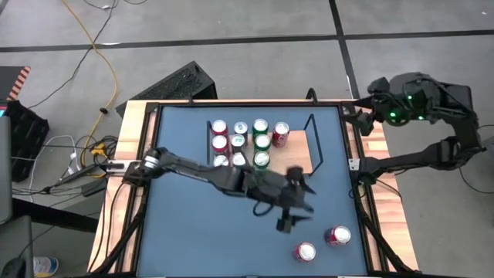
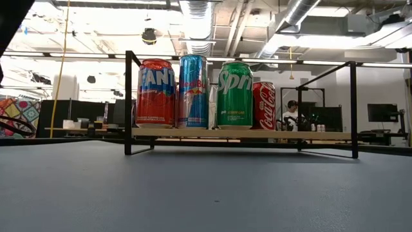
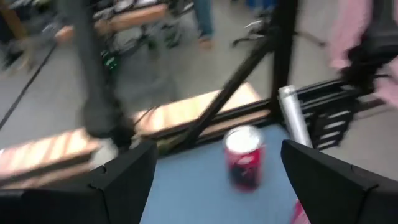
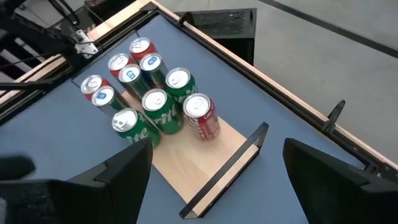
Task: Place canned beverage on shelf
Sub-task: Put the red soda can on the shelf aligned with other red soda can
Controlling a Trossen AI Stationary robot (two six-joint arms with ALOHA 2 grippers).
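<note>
High view: ten cans [image 1: 240, 143] on shelf [image 1: 299, 147], two loose cans [image 1: 322, 243]; left hand [image 1: 297, 207] spread

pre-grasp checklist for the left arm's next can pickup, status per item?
1. Left pincer open, nothing held: ok.
2. Loose red cans on the table, one and another, both upright: ok.
3. A can lies ahead between the pincer's fingers: ok.
4. Shelf has bare board at its right end: ok.
5. Right pincer open, parked off the table's right edge: ok.
6. Which loose can is lined up: cannot tell.
</note>
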